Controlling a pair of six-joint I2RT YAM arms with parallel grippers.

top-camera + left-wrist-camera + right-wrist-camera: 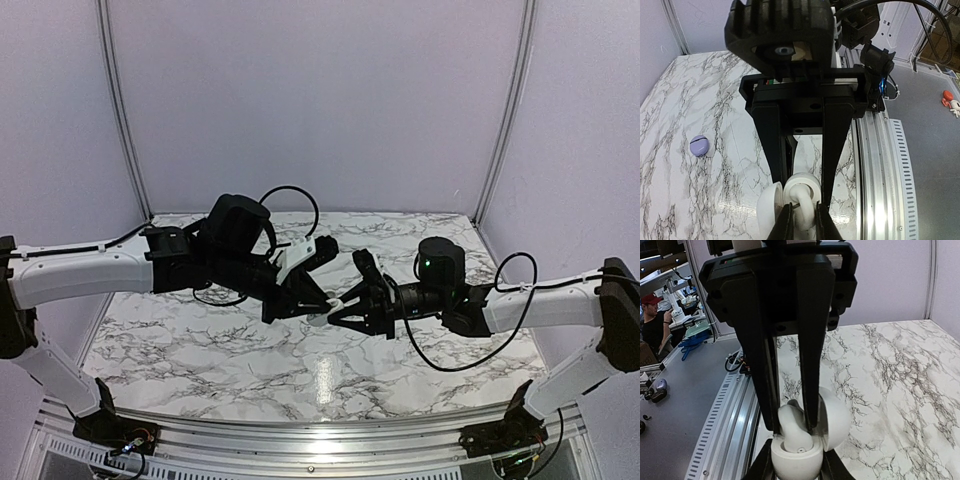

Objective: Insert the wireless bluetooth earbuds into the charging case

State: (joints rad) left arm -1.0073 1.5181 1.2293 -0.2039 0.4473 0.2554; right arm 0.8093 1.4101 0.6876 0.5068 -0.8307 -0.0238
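Right wrist view: the right gripper [797, 460] is clamped from both sides on the round base of a glossy white plastic charging case [795, 465]. The case's domed lid [835, 422] is swung open towards 2 o'clock of the base. The left gripper [792, 422] reaches in from 12 o'clock. Its two black fingers are pressed close together on a small glossy white pebble-shaped earbud [792, 432]. The earbud's lower end sits in the well of the base, and its rounded top leans towards 11 o'clock.

In the left wrist view the same pinch shows from the other side, with the open lid at 9 o'clock of the base.

In the top external view both arms meet over the middle of the white, grey-veined marble table [200, 360]. The case is held in the air between them, clear of the tabletop.

A small lilac rounded object [699, 145] with a dark seam lies on the marble, well apart from the grippers, at 10 o'clock of the case in the left wrist view. Whether it is a bud or a closed case cannot be told.
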